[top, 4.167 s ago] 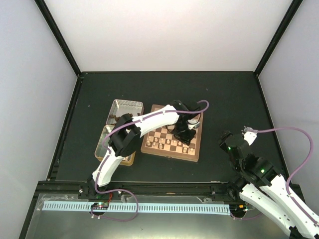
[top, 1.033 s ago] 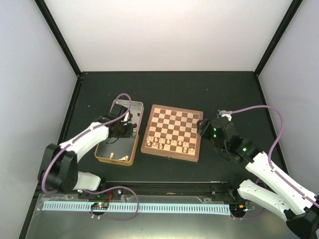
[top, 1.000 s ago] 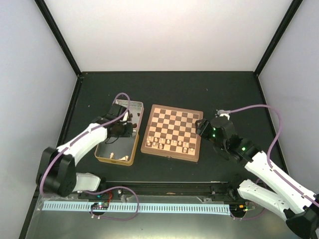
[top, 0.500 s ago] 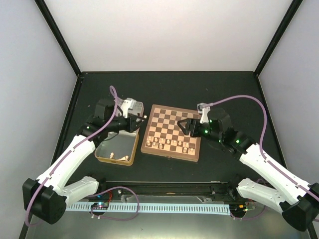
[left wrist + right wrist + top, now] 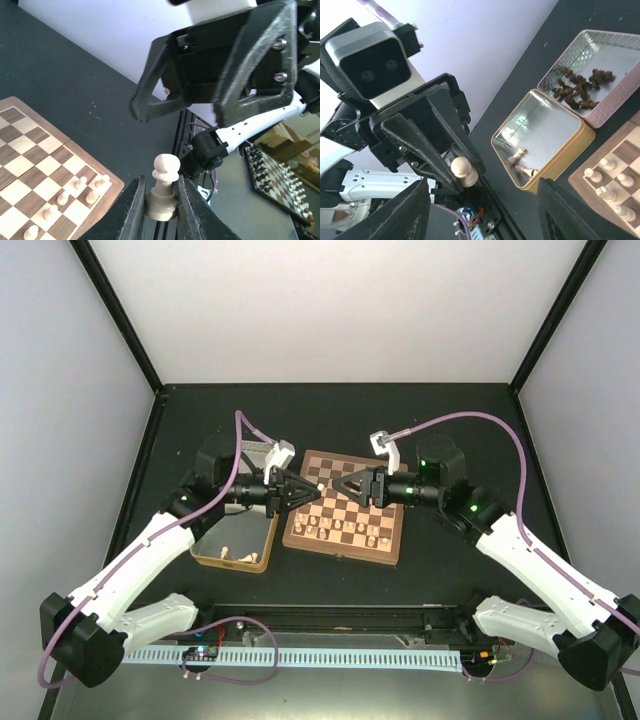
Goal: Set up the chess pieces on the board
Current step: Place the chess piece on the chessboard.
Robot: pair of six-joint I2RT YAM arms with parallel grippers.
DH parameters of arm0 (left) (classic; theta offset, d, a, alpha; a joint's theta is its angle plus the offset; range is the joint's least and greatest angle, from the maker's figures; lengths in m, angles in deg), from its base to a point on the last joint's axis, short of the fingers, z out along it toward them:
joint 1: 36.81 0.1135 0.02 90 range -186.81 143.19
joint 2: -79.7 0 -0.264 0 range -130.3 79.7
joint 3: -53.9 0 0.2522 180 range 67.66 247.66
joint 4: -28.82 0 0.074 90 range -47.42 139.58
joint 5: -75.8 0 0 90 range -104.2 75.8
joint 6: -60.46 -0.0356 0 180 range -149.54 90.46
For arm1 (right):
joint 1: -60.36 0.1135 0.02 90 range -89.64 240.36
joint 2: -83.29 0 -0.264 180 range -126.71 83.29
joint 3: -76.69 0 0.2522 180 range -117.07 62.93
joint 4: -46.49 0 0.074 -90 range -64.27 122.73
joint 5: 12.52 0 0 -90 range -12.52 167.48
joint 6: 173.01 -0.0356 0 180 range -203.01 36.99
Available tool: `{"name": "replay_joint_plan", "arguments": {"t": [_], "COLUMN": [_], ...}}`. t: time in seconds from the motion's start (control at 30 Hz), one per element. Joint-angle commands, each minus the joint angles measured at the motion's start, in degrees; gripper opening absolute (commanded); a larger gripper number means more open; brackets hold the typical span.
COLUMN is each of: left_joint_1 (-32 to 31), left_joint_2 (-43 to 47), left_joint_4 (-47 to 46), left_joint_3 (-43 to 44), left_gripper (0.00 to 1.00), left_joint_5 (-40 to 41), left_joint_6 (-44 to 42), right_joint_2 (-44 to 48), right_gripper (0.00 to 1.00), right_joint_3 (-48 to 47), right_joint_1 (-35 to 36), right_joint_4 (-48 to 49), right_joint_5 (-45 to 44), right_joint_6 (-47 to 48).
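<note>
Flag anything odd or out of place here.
The left tool holds a cream pawn in mid-air over the chessboard, aimed at the open right tool rather than a square; looks like a handover. Two cream pieces sit in the gold tin, apparently lying down.

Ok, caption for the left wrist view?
Left gripper pinches a cream pawn, facing the open right gripper above the board.

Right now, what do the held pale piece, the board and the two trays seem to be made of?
Pale piece: likely turned wood, matt cream, with lathe-like rings. Board: wood by its look, satin; tan and brown squares in a light border. Gold tray and tray with dark pieces: probably thin metal; the insides have a soft satin sheen.
</note>
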Motion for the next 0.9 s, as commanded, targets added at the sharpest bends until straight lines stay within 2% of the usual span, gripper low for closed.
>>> {"name": "replay_joint_plan", "arguments": {"t": [0.0,0.1,0.33,0.5,0.67,0.87], "left_joint_1": [-1.11,-1.58,-2.25,-2.94,-3.42,-3.73], "left_joint_2": [0.47,0.08,-1.11,-1.77,-2.07,-2.26], "left_joint_4": [-2.36,-1.85,-0.71,0.16,0.59,0.84], "left_joint_3": [1.25,1.37,1.46,1.72,1.69,1.88], "left_gripper": [0.14,0.14,0.14,0.14,0.14,0.14], "left_joint_5": [-4.21,-4.87,-5.08,-5.15,-5.02,-4.41], "left_joint_6": [-3.15,-3.86,-5.0,-5.87,-6.56,-6.78], "right_joint_2": [-1.49,-2.34,-4.06,-5.07,-5.45,-6.31], "right_gripper": [0.57,0.5,0.47,0.39,0.36,0.26], "right_joint_3": [-0.72,-0.66,-0.49,-0.28,-0.25,0.15], "right_joint_1": [-0.21,-0.15,-0.15,-0.1,0.02,0.06], "right_joint_4": [2.03,2.72,3.3,3.14,2.95,2.54], "right_joint_5": [5.39,6.73,9.6,10.5,10.83,11.99], "right_joint_6": [-1.89,-2.35,-2.18,-2.11,-1.95,-1.75]}}
